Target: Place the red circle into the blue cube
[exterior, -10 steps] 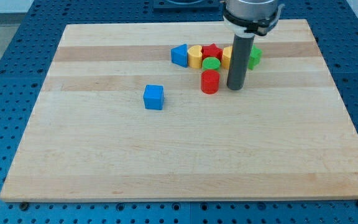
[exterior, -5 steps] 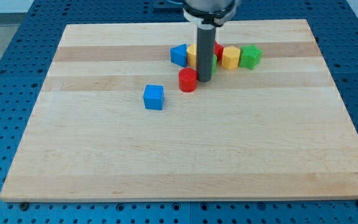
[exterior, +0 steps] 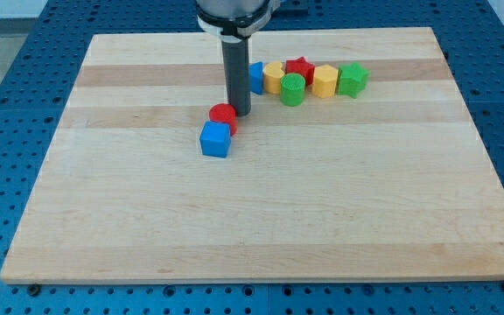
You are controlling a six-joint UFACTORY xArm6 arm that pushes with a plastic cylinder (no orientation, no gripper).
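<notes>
The red circle [exterior: 223,115] sits left of the board's middle, touching the upper right corner of the blue cube [exterior: 216,139]. My tip [exterior: 239,113] stands right against the red circle's right side. The rod rises straight up from there and hides part of the blue block in the row behind it.
A row of blocks lies near the view's top: a blue block [exterior: 255,77], a yellow block [exterior: 274,78], a red star [exterior: 300,69], a green circle [exterior: 293,89], a yellow block [exterior: 325,80] and a green block [exterior: 353,79]. The wooden board [exterior: 261,219] lies on a blue perforated table.
My tip has slid left and slightly toward the view's top, pushing the red circle from beside the green circle to the blue cube. The blue cube has shifted a little to the left.
</notes>
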